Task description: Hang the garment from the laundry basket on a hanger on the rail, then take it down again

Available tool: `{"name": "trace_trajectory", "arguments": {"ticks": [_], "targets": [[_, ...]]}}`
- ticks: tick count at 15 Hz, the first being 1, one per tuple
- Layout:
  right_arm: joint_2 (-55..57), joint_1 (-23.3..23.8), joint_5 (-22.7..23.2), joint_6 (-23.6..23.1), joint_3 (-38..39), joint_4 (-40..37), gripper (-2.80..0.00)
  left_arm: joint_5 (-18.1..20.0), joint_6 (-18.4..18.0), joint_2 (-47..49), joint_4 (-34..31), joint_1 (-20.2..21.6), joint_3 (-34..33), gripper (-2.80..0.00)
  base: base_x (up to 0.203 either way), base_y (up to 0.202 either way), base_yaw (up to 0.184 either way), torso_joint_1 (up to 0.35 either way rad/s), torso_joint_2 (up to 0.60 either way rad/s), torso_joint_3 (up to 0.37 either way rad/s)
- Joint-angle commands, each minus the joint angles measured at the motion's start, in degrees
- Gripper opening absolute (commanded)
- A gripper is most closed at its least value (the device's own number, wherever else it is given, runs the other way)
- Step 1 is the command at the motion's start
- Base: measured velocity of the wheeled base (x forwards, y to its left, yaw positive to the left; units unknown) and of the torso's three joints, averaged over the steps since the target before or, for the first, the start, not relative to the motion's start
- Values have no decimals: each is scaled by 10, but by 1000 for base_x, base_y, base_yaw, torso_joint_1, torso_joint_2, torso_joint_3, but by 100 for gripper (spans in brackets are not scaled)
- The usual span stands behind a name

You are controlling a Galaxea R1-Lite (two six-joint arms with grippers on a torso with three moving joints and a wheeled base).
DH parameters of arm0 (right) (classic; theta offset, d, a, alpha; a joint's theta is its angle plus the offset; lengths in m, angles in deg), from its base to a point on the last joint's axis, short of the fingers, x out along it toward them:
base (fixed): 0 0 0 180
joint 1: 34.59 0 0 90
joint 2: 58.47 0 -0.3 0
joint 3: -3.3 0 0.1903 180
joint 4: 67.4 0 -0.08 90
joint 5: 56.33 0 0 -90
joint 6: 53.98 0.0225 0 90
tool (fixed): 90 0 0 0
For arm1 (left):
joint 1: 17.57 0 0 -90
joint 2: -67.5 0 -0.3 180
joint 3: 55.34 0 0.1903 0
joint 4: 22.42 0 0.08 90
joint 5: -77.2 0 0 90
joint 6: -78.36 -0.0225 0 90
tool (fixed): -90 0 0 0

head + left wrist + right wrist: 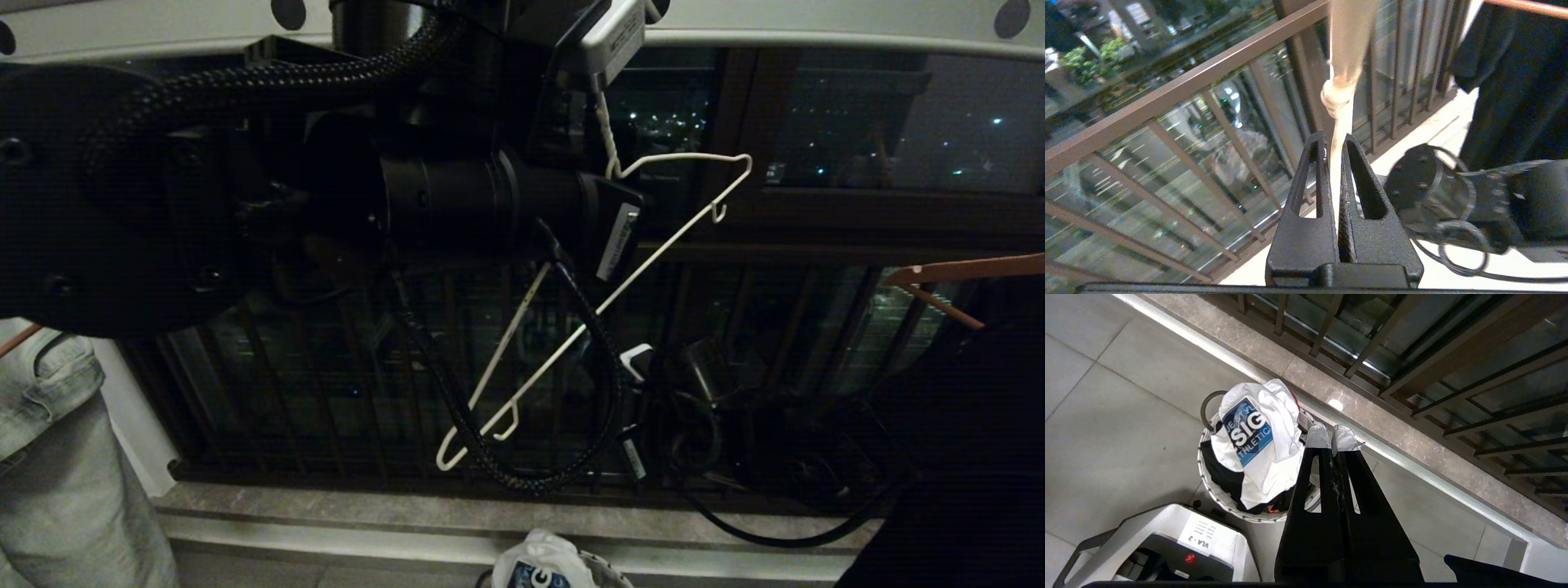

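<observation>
left gripper: pinching the hanger just under the rail | right gripper: pressed together, empty, above the laundry basket | garment: crumpled in the basket, far below the rail

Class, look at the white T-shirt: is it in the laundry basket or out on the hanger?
In the basket. The T-shirt lies crumpled atop the laundry basket; the hanger is bare.

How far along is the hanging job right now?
Nearly done. Done: the left claw has shut on the hanger, which dangles tilted below the rail. In hand: handling that hanger. Left: letting go of the hanger; the garment lies in the laundry basket; the right claw is shut above it, holding nothing.
</observation>
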Motion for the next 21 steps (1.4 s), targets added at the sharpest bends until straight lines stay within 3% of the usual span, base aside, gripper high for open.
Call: {"name": "trace_trajectory", "arguments": {"ticks": [1, 4, 5, 11, 13, 16, 17, 21], "targets": [[-2, 0, -1, 0, 0, 1, -280, -4, -2, 17, -1, 4, 12, -280, 0, 0, 0, 0, 0, 0], [-5, 0, -1, 0, 0, 1, -280, -4, -10, 12, -1, 5, 4, -280, 0, 0, 0, 0, 0, 0], [-7, 0, -1, 0, 0, 1, -280, -3, -12, 4, 0, 4, 3, 0, 0, 0, 0, 0, 0, 0], [-12, 0, -1, -1, 4, 1, -280, -3, -12, -72, -13, 3, -47, 0, 0, 0, 0, 0, 0, 0], [-18, -3, -1, -1, 6, 1, -280, -7, -12, -144, -14, -13, -106, 0, 0, 0, 0, 0, 0, 0], [-35, -16, -3, 0, 37, 1, -280, -50, -12, -255, -12, -43, -210, 0, 0, 0, 0, 0, 0, 0], [-55, -17, -3, 0, 60, 1, -280, -58, -10, -290, -12, -43, -237, -280, 0, 0, 0, 0, 0, 0], [-164, -18, -11, 1, 152, -1, -280, -69, -6, -418, -16, -19, -329, -280, 0, 0, 0, 0, 0, 0]]}}
